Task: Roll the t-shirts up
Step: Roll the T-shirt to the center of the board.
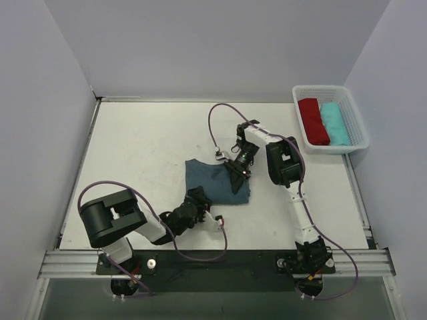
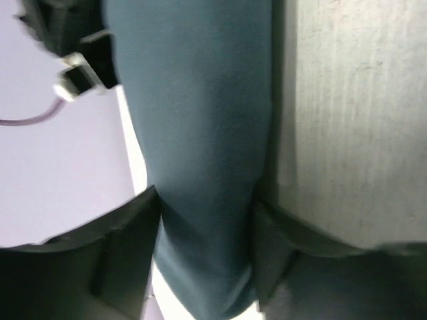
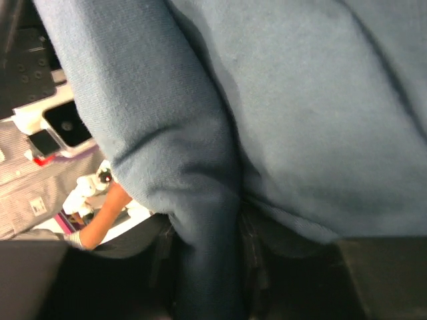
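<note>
The slate-blue t-shirt [image 1: 212,179] lies folded at mid-counter [image 1: 133,153] — bare surface to its left and beyond it. The left tool [image 1: 200,199] straddles its near-left edge; the right tool [image 1: 238,175] straddles a fold at its right edge (cloth hides both fingertip pairs). The red t-shirt [image 1: 312,120] and turquoise t-shirt [image 1: 333,123] lie in the basket [image 1: 360,130], far right.

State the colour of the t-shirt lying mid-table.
The t-shirt is slate blue, shown best in the top external view.

White basket [image 1: 354,117], far right
</note>
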Robot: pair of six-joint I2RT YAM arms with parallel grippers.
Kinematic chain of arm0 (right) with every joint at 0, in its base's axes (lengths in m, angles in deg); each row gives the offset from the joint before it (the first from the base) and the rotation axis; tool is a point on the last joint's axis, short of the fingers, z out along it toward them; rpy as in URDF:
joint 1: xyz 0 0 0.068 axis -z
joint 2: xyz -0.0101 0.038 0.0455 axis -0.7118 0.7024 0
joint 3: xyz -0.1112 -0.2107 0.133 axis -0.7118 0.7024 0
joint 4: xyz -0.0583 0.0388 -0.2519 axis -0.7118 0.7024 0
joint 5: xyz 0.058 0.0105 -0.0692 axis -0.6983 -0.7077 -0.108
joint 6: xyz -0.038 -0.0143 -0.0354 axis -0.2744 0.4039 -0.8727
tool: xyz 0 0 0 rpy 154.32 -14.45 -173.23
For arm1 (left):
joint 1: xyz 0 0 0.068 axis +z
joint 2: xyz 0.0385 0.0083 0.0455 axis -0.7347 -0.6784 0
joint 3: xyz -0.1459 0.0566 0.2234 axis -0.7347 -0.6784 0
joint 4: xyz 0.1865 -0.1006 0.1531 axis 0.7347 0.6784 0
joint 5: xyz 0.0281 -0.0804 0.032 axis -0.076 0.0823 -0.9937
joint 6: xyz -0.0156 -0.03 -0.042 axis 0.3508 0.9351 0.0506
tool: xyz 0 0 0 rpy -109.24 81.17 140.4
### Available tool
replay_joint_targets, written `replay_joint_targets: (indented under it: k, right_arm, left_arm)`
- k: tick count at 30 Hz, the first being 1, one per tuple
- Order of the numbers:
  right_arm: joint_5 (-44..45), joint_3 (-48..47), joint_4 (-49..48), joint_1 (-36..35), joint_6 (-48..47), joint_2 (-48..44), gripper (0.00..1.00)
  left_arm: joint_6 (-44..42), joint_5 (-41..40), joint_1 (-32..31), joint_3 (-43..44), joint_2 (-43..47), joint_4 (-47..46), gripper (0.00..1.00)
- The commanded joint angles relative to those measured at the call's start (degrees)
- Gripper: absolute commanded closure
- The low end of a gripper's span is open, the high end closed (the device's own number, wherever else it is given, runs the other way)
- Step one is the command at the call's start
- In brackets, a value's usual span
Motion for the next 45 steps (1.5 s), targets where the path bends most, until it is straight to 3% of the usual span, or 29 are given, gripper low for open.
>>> replay_joint_targets:
  k: [1,3,4,5,10,12,13,14,15,17,18,21,25,32,45]
  right_arm:
    - [6.6,1.1,7.7,-0.3,-4.5,0.3,0.41]
    - [4.4,2.8,6.7,1.0,-7.2,-2.0,0.29]
    - [3.7,3.5,6.1,1.5,-7.4,-5.1,0.07]
    - [2.1,4.4,5.0,2.4,-7.5,-6.9,0.00]
    - [-2.2,11.2,-5.4,9.6,-5.4,-27.0,0.00]
    - [1.0,24.9,-23.3,11.6,-1.1,-36.5,0.00]
    - [2.7,29.9,-29.8,11.7,0.3,-46.4,0.00]
    - [4.8,36.1,-43.0,11.7,2.5,-51.6,0.00]
    - [9.5,46.8,-49.7,11.5,3.4,-61.1,0.00]
    - [11.5,57.0,-62.8,9.5,-0.5,-69.6,0.00]
    - [13.7,65.7,-66.0,8.3,-2.5,-76.4,0.00]
    - [19.8,79.3,-76.6,-0.5,-6.9,-86.0,0.00]
    - [23.6,89.1,-87.0,-8.7,-9.7,-92.0,0.00]
    - [25.8,95.3,-97.0,-15.4,-15.0,-92.0,0.00]
    - [19.3,98.3,-106.5,-17.0,-22.1,-80.2,0.00]
  left_arm:
    - [7.5,0.6,0.2,2.4,-1.3,15.8,0.42]
    - [9.9,1.5,0.2,3.3,-0.7,20.2,0.44]
    - [10.6,2.5,0.5,3.5,-0.1,21.2,0.44]
    - [11.4,3.4,0.6,4.7,0.4,23.3,0.46]
    - [18.5,9.7,2.3,10.1,3.6,39.0,0.54]
    - [21.0,13.2,4.0,13.2,4.3,44.4,0.57]
    - [21.8,14.6,4.7,14.1,4.9,46.2,0.58]
    - [23.0,15.9,6.3,14.9,5.3,48.9,0.59]
    - [23.4,19.2,7.3,16.0,5.5,50.8,0.59]
    - [23.8,22.0,9.6,18.4,6.8,54.0,0.60]
    - [23.6,25.2,10.2,19.0,7.6,56.1,0.60]
    - [23.4,32.3,13.6,21.6,9.1,61.1,0.60]
    - [22.8,39.1,15.7,24.0,10.6,64.7,0.59]
    - [24.0,46.9,17.0,28.4,9.6,71.7,0.59]
    - [26.3,52.1,19.5,32.9,7.9,75.3,0.59]
